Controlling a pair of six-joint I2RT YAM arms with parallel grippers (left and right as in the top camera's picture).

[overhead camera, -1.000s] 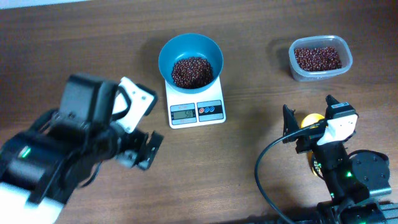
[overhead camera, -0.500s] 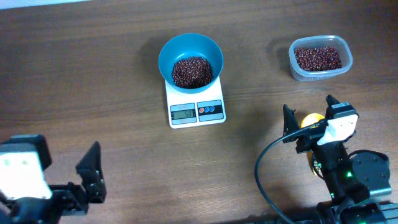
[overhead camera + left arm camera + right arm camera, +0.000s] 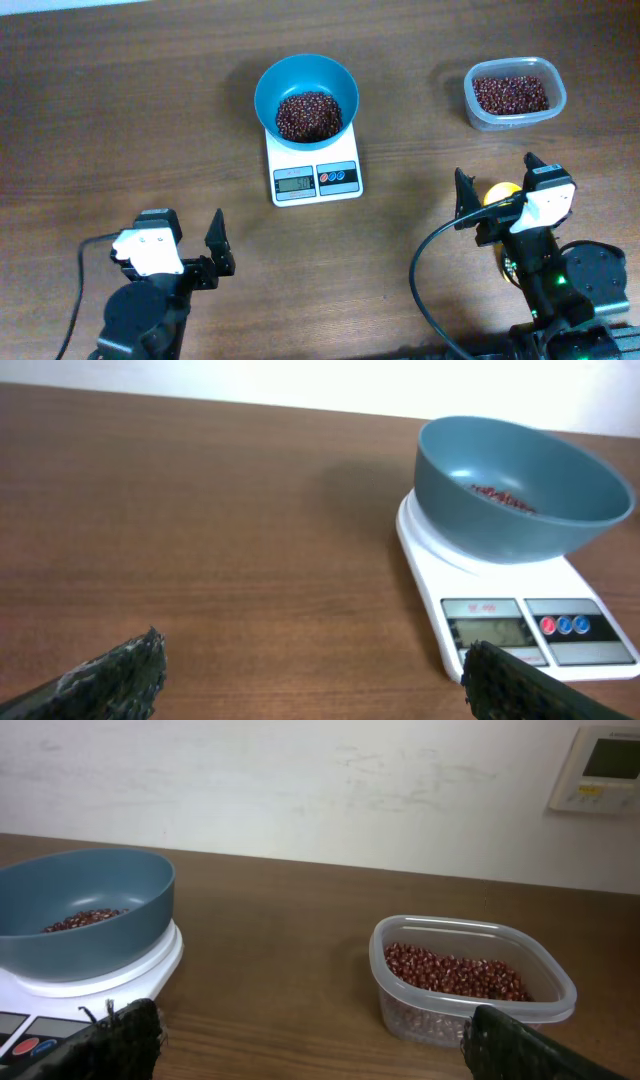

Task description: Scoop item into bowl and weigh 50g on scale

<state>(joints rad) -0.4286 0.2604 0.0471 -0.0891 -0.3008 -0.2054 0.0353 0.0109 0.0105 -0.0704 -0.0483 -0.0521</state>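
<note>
Where the left gripper (image 3: 187, 228) is found: lower left of the overhead frame, above bare table (image 3: 100, 100), well apart from the scale.
Left gripper state: the jaws are spread wide, and nothing is held between them. In the left wrist view only the two dark fingertips (image 3: 110, 680) are seen at the bottom corners.
Bowl (image 3: 268, 88): upper centre of the overhead frame. It is set upright on the platform of the scale, whose far part is overhung and hidden by its rim.
Beans (image 3: 308, 115): a loose dark red-brown heap is seen across the bottom of the bowl. The teal wall above it is left bare.
Scale (image 3: 315, 180): just below the bowl in the overhead frame, with its grey display (image 3: 296, 182) and its round buttons turned toward the bottom edge. Digits are shown, but they cannot be read with certainty.
Right gripper (image 3: 495, 180): lower right of the overhead frame, well apart from the scale.
Right gripper state: the jaws are held wide apart, and nothing is seen between them in the right wrist view.
Yellow object (image 3: 505, 190): partly seen under the right gripper. What it is, and whether it is touched, cannot be told.
Clear tub (image 3: 474, 110): upper right of the overhead frame. More beans are held in it.
</note>
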